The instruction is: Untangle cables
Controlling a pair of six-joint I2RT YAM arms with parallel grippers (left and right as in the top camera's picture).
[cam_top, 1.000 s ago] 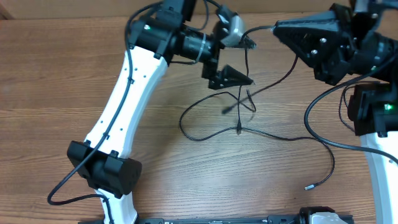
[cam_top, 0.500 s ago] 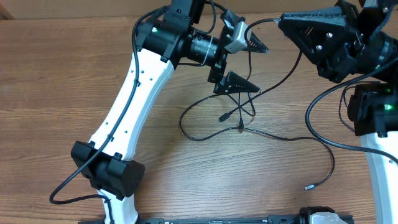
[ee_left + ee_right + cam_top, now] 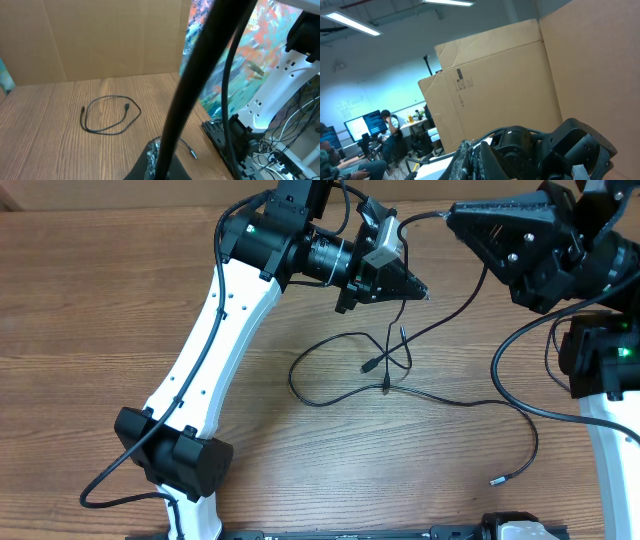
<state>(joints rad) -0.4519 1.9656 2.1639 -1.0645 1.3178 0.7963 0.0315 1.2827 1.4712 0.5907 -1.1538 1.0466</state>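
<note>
The left fingers (image 3: 402,281) are clamping tight on one of the cables (image 3: 386,387), lifting a strand above the table (image 3: 100,300). The right fingers (image 3: 468,224) are pinching that strand near its middle. The rest is lying looped and crossed on the wood between the arms.

Overhead, the light is bright and even, falling from above: the table (image 3: 100,330) shows its grain without glare, and below the left claw (image 3: 421,292) the thin cables (image 3: 390,360) cast only faint, soft shadows. In the left wrist view, the cable (image 3: 186,95) rising from the claw is a black, out-of-focus bar, while the wood beyond stays sharp. Above the right claw (image 3: 477,155), itself dim and blurred, ceiling strip lights (image 3: 350,22) glare over a blue-tinted background.
</note>
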